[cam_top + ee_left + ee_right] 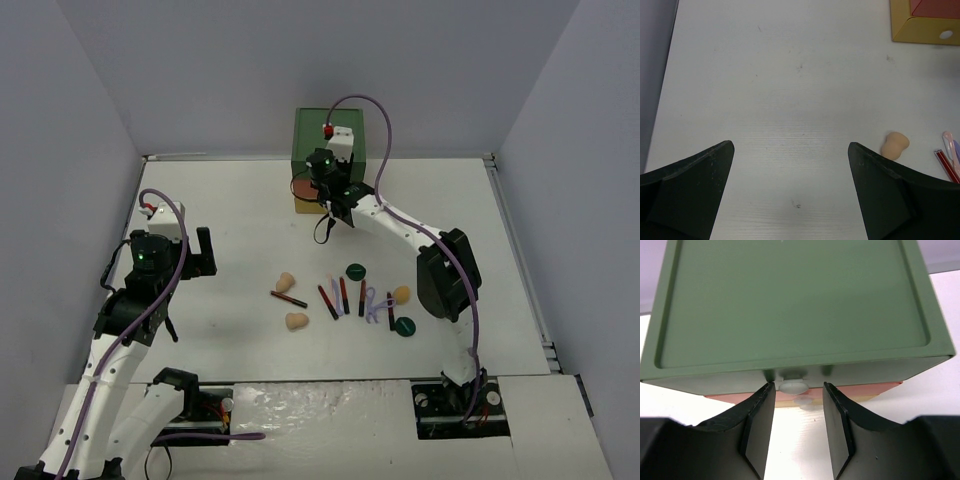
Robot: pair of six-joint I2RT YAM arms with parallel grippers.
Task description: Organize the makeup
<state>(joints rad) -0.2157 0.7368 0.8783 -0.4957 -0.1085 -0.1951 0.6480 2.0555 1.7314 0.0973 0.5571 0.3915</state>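
The makeup lies loose mid-table: three tan sponges [285,282] [296,321] [402,294], two dark green discs [354,270] [404,326], black-and-red sticks [343,293] and lilac tools [372,300]. My right gripper [320,183] is at the front of the drawer box [325,130]. In the right wrist view it is open [799,385], its jaws on either side of the white knob [793,386] of the green drawer [790,305]. My left gripper [197,250] is open and empty [790,150] above bare table, left of one sponge [895,145].
The box's orange drawer [305,188] and yellow bottom drawer [300,208] are shut; both show in the left wrist view, yellow [920,30] and orange [935,7]. Grey walls enclose the table on three sides.
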